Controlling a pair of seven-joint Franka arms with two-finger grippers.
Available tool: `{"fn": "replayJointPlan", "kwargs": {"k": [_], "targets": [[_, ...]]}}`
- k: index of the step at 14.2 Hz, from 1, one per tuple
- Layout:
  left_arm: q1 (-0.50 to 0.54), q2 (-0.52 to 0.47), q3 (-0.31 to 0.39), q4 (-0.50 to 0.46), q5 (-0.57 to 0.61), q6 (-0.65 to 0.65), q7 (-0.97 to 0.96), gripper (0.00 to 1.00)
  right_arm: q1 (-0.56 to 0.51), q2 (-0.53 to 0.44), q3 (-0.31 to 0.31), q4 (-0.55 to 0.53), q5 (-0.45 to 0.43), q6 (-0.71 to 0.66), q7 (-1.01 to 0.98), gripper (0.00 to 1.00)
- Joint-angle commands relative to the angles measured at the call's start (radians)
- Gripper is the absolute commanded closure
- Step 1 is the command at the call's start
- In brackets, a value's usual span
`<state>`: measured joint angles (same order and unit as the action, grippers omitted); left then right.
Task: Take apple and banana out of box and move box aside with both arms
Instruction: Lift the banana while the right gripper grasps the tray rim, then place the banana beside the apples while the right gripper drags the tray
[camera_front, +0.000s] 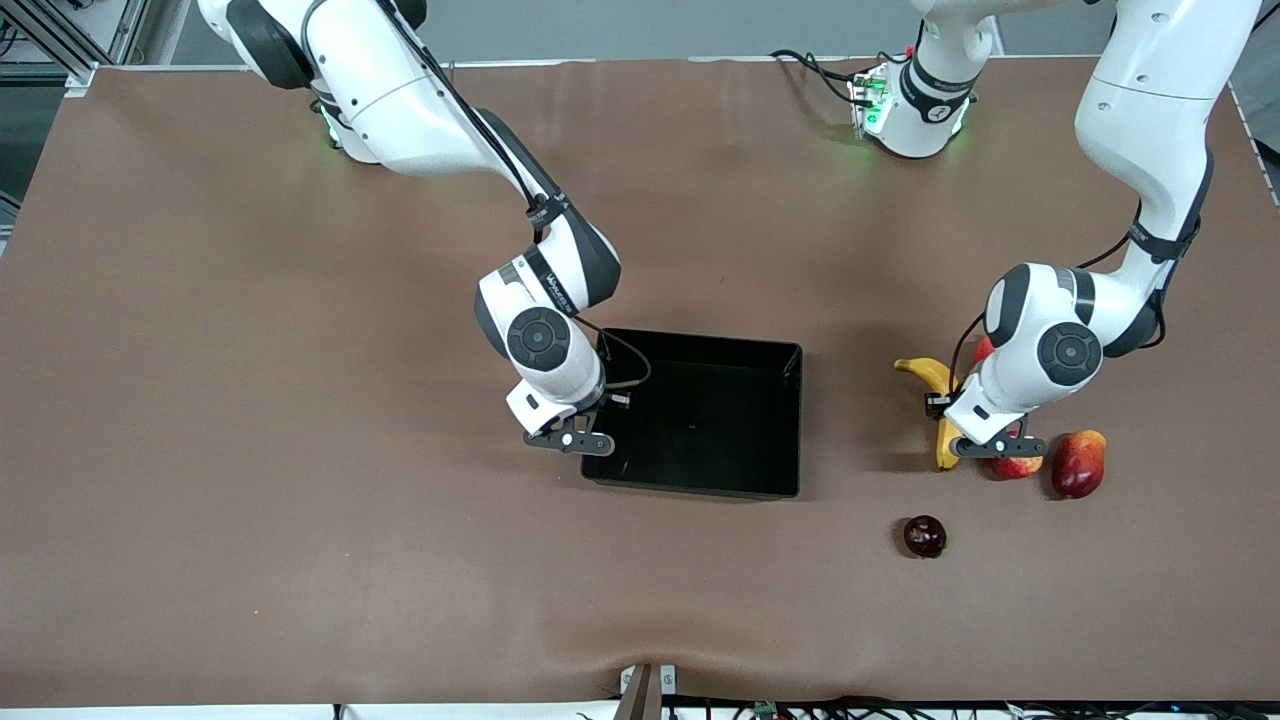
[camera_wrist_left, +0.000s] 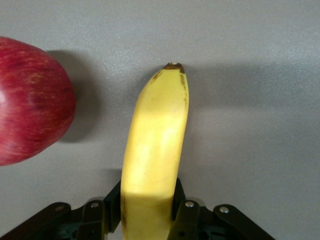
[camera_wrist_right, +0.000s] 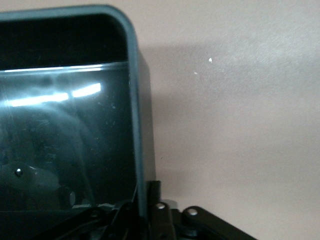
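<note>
The box (camera_front: 700, 415) is seen in the front view empty at table centre, its wall toward the right arm's end pinched by the right gripper (camera_front: 578, 440), with the banana (camera_front: 938, 385) at three o'clock of it under the left gripper (camera_front: 985, 447). In the left wrist view, the banana is clamped between the fingers (camera_wrist_left: 185, 220), the apple (camera_wrist_left: 30, 100) lying at ten o'clock of them. In the right wrist view, the wall is gripped near a corner, so a level, slow drag is advised once the banana is released.
</note>
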<state>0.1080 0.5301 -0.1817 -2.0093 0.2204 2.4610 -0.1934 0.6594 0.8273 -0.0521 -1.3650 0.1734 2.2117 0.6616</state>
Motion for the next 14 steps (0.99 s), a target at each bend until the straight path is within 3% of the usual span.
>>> {"fn": "replayJointPlan", "kwargs": {"k": [1,4,6,10,14], "targets": [[0.004,-0.015,-0.01,-0.014,0.022,0.01,0.0,0.0,-0.007,-0.008,-0.002,0.027,-0.014,-0.017,0.007,1.0],[-0.001,-0.091,-0.036,-0.009,0.019,-0.01,-0.02,0.0,-0.027,-0.052,-0.002,0.018,-0.012,-0.029,-0.002,1.0],[0.001,-0.166,-0.058,0.036,0.013,-0.121,-0.018,0.0,-0.063,-0.101,-0.002,0.018,-0.011,-0.09,-0.017,1.0],[-0.001,-0.199,-0.076,0.336,0.013,-0.538,-0.001,0.0,-0.142,-0.226,0.0,0.001,-0.002,-0.202,-0.092,1.0],[0.006,-0.231,-0.078,0.559,0.007,-0.779,0.0,0.0,-0.268,-0.338,0.003,-0.075,0.006,-0.262,-0.247,1.0]]}}
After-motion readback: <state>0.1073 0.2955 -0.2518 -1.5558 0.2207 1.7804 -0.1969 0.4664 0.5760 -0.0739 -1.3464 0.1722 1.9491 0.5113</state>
